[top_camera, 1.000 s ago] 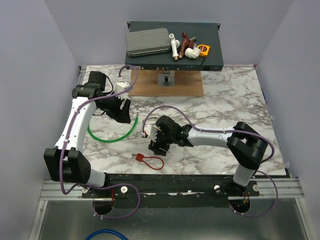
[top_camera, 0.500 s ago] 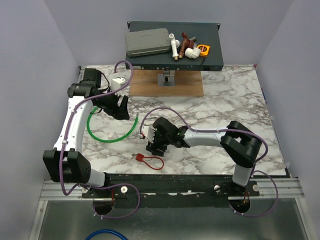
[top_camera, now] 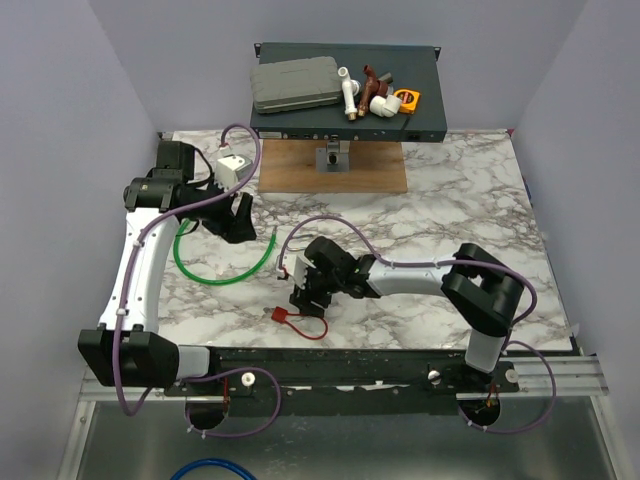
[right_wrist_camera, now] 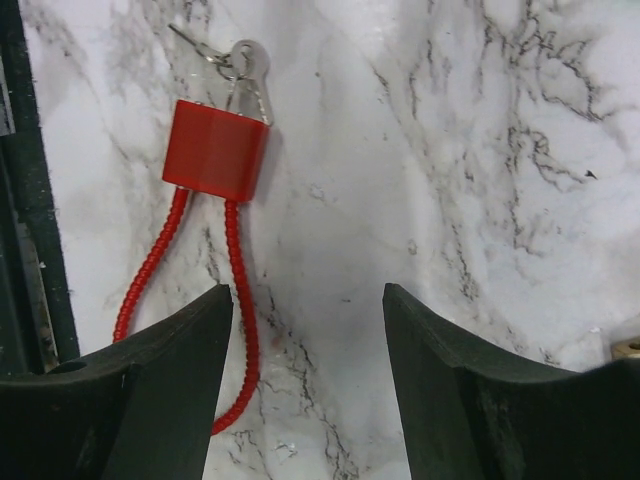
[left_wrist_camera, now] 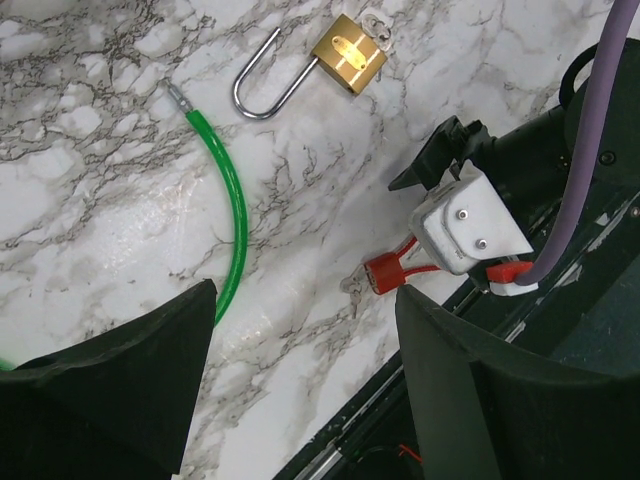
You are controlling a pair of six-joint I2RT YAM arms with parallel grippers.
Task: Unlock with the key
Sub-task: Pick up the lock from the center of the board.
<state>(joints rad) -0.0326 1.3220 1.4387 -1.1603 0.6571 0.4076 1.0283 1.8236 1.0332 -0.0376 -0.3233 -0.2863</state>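
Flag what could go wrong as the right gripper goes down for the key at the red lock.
The key lies flat on the table against the red cable lock; the open right gripper may skid over it or pinch the lock body instead.
The lock sits close to the front rail; a nudge could push it over.
The brass padlock nearby could get bumped.

In frame: right gripper (right_wrist_camera: 305, 320) above marble tabletop (right_wrist_camera: 480, 150), dark fingers (right_wrist_camera: 150, 400) set wide apart, marble and part of red cable between. Upper left: red lock (right_wrist_camera: 215, 150) lying flat, untouched, beyond left fingertip. At its far end: silver key (right_wrist_camera: 247, 62) on small ring. From lock, red cable (right_wrist_camera: 238, 290) runs toward left finger, loop end hidden behind it. Along left edge: black strip (right_wrist_camera: 25, 200). At right edge: brass corner (right_wrist_camera: 630, 348), barely showing.
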